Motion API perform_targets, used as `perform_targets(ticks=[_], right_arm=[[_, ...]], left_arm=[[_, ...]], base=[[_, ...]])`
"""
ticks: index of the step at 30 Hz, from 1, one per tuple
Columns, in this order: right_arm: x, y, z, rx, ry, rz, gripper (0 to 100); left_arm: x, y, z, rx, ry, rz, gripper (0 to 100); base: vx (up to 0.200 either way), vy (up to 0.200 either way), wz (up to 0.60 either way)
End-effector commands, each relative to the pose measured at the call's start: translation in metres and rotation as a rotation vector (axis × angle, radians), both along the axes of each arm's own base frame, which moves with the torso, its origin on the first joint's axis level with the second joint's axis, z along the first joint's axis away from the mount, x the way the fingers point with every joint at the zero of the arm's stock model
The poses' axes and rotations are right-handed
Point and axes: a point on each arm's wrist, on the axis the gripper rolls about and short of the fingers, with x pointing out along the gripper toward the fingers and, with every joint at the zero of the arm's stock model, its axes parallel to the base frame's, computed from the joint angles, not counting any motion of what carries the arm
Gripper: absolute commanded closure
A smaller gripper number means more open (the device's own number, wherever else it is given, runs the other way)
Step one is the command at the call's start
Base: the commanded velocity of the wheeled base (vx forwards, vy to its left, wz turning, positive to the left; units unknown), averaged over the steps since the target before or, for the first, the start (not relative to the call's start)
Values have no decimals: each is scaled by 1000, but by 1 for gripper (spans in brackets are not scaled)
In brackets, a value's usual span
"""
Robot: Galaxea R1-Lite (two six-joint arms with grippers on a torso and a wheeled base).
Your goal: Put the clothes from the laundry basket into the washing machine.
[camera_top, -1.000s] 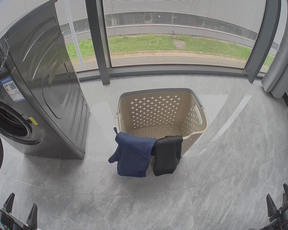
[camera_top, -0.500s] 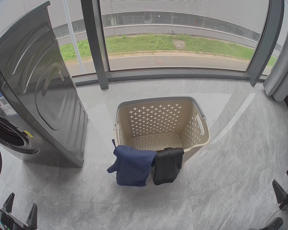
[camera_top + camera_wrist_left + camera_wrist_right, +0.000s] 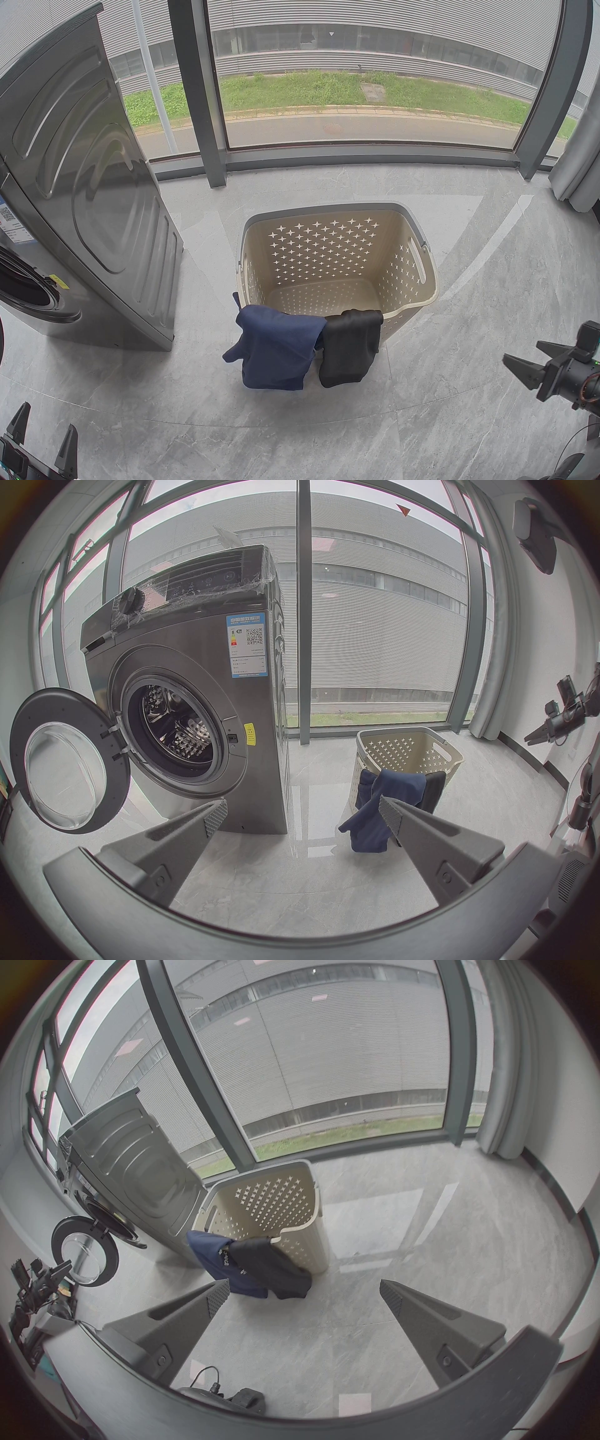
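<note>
Left pincer [image 3: 301, 805]: low at the robot's left. Its fingers are spread wide with nothing between them, and it points toward the washing machine and the basket.
Right pincer [image 3: 522, 351]: raised at the robot's right, well apart from the basket. Its fingers are apart and empty, aimed toward the basket side.
Laundry basket [image 3: 322, 250]: beige with star-shaped perforations. It stands upright on the floor [image 3: 475, 387], near the washing machine's side panel but not touching it.
Blue garment [image 3: 275, 350]: draped over the basket's near rim at its left corner. Most of the cloth hangs down the outside wall, and the lower hem is close to the floor.
Black garment [image 3: 347, 347]: draped over the same near rim, just to the right of the blue garment and touching it along one edge. It also hangs down the outside.
Washing machine [image 3: 94, 187]: grey front-loader at the robot's left.
Door [image 3: 65, 761]: round with a glass centre, swung fully open to the side.
Drum opening [image 3: 172, 730]: uncovered, with the ribbed metal drum visible inside. From here I cannot tell whether any cloth lies in it.
Window [image 3: 350, 75]: floor-to-ceiling glazing behind the basket.
Curtain [image 3: 578, 162]: grey, at the far right corner.
</note>
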Motion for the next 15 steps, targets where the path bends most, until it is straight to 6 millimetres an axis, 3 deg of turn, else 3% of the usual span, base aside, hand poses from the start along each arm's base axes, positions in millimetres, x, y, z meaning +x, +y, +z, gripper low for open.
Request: perform_targets(ticks=[1,5,10,15], right_arm=[[40,29,-33,-23,187,80,0],[57,45,-39,-24,155,74,0],[62,60,-47,-36,171,86,0],[79,70,-45,-31,161,79,0]], left_arm=[[1,0,-5,-3,9,0,0],[1,0,-5,-2,9,0,0],[1,0,-5,-3,9,0,0],[1,0,-5,-3,9,0,0]], base=[[0,0,0],[0,0,0],[0,0,0],[0,0,0]])
